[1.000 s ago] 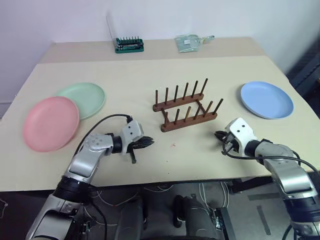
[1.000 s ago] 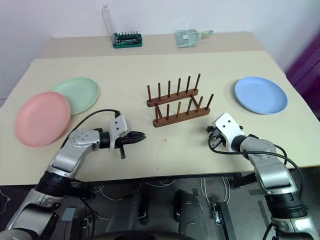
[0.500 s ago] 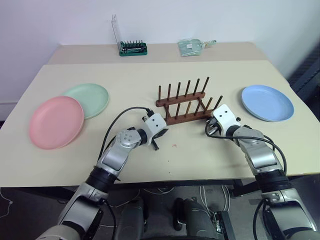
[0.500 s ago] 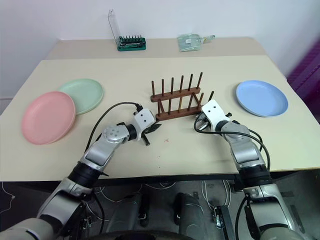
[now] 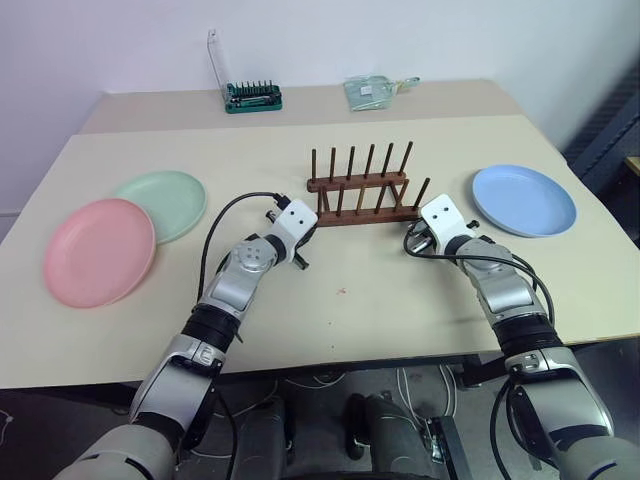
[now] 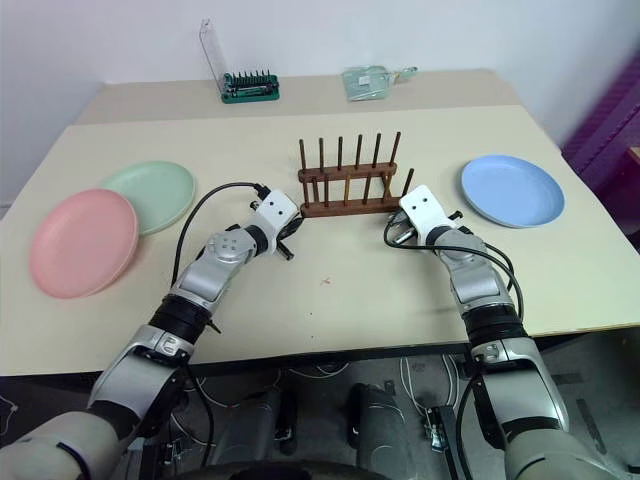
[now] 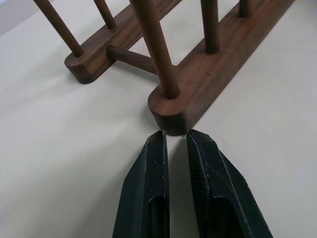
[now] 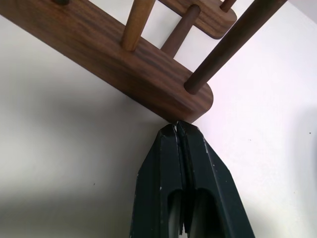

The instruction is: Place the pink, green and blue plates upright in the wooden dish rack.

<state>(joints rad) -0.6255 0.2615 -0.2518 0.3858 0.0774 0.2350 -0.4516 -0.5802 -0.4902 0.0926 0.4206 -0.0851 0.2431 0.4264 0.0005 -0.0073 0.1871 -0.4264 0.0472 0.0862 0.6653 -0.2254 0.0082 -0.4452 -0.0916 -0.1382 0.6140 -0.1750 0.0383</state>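
The wooden dish rack (image 5: 360,200) stands mid-table, its rails running left to right and all its pegs bare. My left gripper (image 7: 176,136) is open by only a narrow slit, holds nothing, and its tips meet the rounded left end of the near rail (image 7: 171,111). My right gripper (image 8: 177,124) is shut and empty, with its tips against the right end of that rail (image 8: 193,106). The pink plate (image 5: 98,250) lies flat at the far left, and the green plate (image 5: 165,200) lies partly under its far edge. The blue plate (image 5: 524,199) lies flat at the right.
A green bit holder (image 5: 253,96) with a raised clear lid and a clear packet (image 5: 372,90) sit at the back of the table (image 5: 350,300). Bare tabletop lies in front of the rack and between it and the plates.
Both grippers have moved forward from the near part of the table to the rack's two ends. The rack has turned from a slant to lie square with the table edge.
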